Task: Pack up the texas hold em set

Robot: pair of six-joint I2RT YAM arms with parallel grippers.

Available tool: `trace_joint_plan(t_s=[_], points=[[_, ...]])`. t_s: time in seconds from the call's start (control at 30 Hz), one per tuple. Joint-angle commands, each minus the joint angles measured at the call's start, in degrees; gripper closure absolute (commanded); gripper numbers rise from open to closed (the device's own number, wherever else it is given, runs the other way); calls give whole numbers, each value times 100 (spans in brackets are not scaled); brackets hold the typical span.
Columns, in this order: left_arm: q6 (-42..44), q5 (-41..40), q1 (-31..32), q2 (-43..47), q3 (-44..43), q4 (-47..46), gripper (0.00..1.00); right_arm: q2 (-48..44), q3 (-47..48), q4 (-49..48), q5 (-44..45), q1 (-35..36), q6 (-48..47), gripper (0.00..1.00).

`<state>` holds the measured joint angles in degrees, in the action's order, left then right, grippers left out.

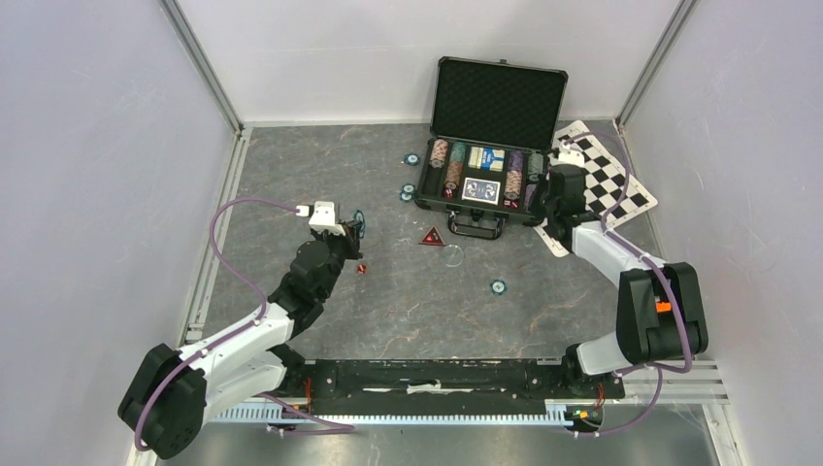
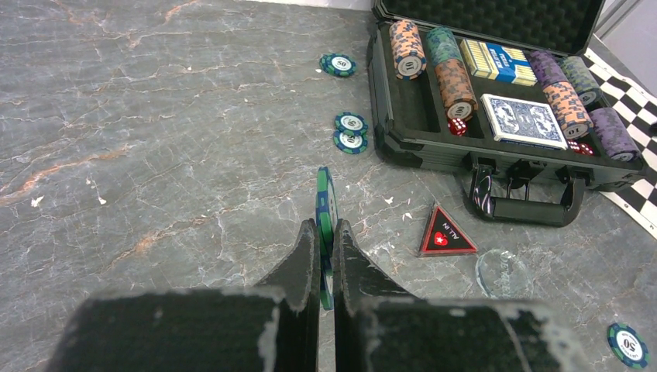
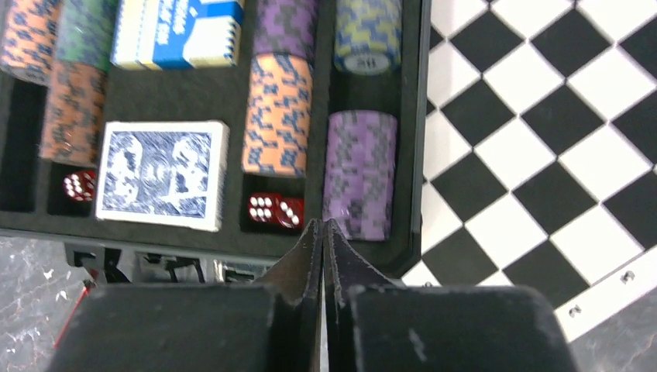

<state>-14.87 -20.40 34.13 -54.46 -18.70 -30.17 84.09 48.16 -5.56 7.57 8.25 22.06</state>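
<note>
The black case (image 1: 435, 146) lies open at the back, lid (image 1: 498, 102) upright, with chip rows, blue card decks (image 2: 523, 120) and red dice (image 3: 275, 209) in its slots. My left gripper (image 2: 326, 232) is shut on a green and blue poker chip (image 2: 326, 203) held on edge above the table, left of the case. Loose chips (image 2: 351, 132) lie near the case's left side, one farther back (image 2: 338, 64) and one at the front (image 1: 498, 286). The red triangular marker (image 2: 447, 235) and a red die (image 1: 361, 269) lie on the table. My right gripper (image 3: 322, 229) is shut and empty over the case's front right rim.
The black-and-white checkered mat (image 3: 542, 116) lies under and right of the case. A clear round disc (image 2: 502, 273) rests beside the marker. The case handle (image 2: 527, 205) juts out toward me. Enclosure walls stand on the left, back and right.
</note>
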Motion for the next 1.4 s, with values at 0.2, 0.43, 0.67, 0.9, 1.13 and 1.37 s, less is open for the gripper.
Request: trace_joint_plan(t_s=[0.2,0.43,0.67,0.9,1.13,1.37], points=[[257,116,8,113,-179,-308,98,-95,-562,56,-136,19,-12,100],[283,115,12,138,-178,-306,98,248,-288,82,76,18,-20,100],[204,176,11,54,-202,-314,98,433,27,124,266,-8,-30,100],[226,156,18,108,-163,-338,98,583,340,261,292,-55,-33,100],[213,173,15,137,-130,-380,98,641,444,365,276,-127,-66,100],[213,186,17,131,-134,-380,98,884,689,334,365,-151,-39,100]])
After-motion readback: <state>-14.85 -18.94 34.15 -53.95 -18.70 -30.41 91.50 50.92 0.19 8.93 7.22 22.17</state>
